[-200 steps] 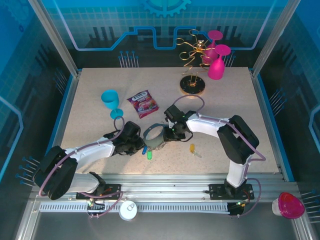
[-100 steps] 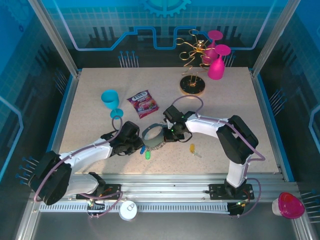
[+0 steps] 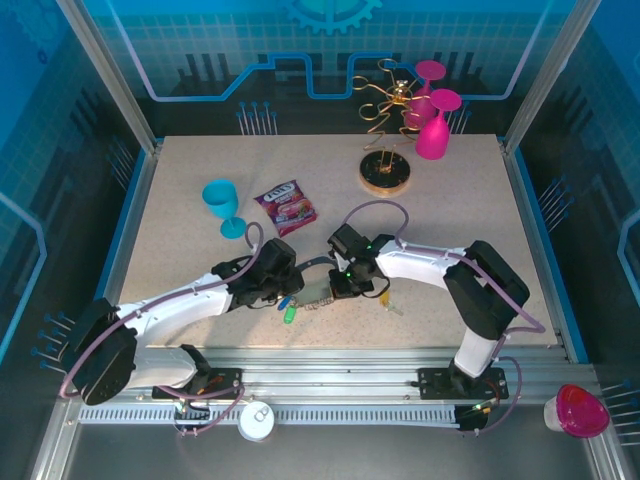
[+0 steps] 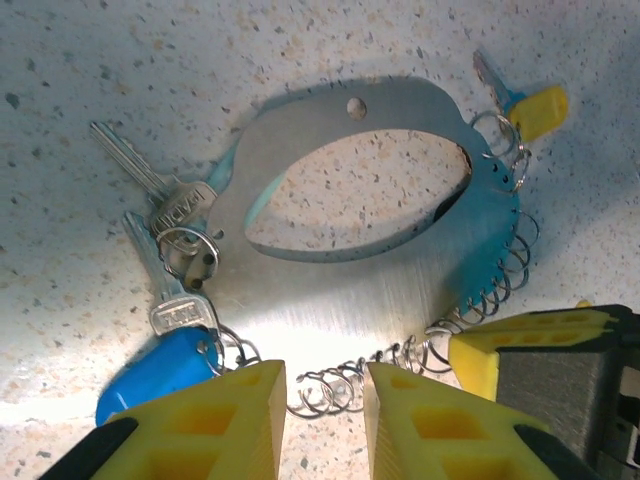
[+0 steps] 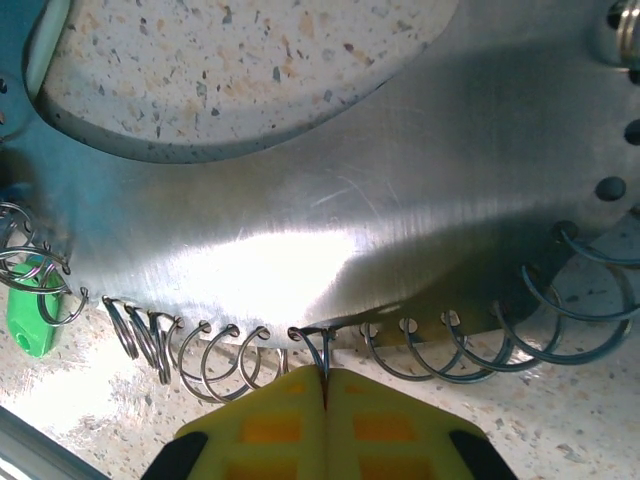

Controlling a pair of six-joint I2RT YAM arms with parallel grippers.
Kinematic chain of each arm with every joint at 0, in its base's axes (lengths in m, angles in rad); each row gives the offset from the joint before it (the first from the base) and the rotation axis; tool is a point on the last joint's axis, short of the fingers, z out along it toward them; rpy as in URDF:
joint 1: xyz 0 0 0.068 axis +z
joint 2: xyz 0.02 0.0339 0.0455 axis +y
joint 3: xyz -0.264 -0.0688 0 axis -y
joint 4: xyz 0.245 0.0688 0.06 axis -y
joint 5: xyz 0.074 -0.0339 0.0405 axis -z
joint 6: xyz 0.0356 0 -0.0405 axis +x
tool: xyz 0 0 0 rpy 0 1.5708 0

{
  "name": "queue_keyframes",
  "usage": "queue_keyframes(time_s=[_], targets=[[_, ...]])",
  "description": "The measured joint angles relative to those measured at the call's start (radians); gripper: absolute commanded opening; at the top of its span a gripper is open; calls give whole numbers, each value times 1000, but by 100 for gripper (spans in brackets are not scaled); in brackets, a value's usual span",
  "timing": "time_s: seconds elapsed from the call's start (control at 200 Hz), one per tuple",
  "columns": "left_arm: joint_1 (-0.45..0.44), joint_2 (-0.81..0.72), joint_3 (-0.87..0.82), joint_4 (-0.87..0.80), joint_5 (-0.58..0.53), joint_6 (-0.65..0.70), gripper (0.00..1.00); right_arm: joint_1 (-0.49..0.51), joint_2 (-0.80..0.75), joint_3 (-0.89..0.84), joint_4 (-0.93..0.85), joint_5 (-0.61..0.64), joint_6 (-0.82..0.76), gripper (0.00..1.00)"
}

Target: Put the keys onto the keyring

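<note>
The keyring (image 3: 312, 290) is seen near the front middle of the speckled surface (image 3: 460, 200), between the two grippers. In the left wrist view the keyring (image 4: 330, 300) is shown as a flat grey metal plate with a large oval opening, and its near edge is lined with small wire loops (image 4: 500, 280). The left gripper (image 3: 291, 290) is held well above the surface. The fingers of the left gripper (image 4: 325, 375) are seen a little apart, and a few loops are seen through the gap between them. The right gripper (image 3: 338, 291) is closed. In the right wrist view the yellow fingers of the right gripper (image 5: 325, 375) are pressed together and clamped on one of the wire loops (image 5: 322, 345) at the edge of the keyring (image 5: 350, 180). A green key (image 3: 289, 314) is found just in front of the left gripper, and the same green key (image 5: 30, 310) is seen beside the leftmost loops. A blue key (image 4: 160, 370) and a plain silver key (image 4: 150, 185) are found at the plate's left side, joined by a small round ring. A yellow-headed key (image 4: 535, 110) is seen at the plate's far right edge among small rings. A yellow key (image 3: 385, 297) lies just right of the right gripper, and it cannot be told whether the two are the same. Further back, a turquoise goblet (image 3: 222, 200), a snack packet (image 3: 286, 207) and a gold wire stand (image 3: 385, 150) are placed well apart from the keyring.
</note>
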State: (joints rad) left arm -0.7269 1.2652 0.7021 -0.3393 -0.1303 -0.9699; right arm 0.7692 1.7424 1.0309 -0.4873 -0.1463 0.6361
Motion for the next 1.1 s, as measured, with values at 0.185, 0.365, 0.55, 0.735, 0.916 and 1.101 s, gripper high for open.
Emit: queue_keyframes(time_s=[0.185,0.365,0.55,0.735,0.916,1.101], targets=[[0,0,-15,4,-19,-19,27,-20,-15,4,-29,21,-21,13],[0,-20,-31,4,-40,-32,28,-11,-35,26,-72,79,-78,17],[4,-60,-51,0,-69,-64,30,66,-55,50,-124,159,-132,22],[11,-78,-66,-2,-83,-94,30,130,-52,87,-159,192,-148,27],[11,-89,-71,-4,-84,-106,30,151,-7,139,-160,192,-146,33],[11,-97,-79,-7,-84,-106,30,161,60,181,-168,191,-146,35]])
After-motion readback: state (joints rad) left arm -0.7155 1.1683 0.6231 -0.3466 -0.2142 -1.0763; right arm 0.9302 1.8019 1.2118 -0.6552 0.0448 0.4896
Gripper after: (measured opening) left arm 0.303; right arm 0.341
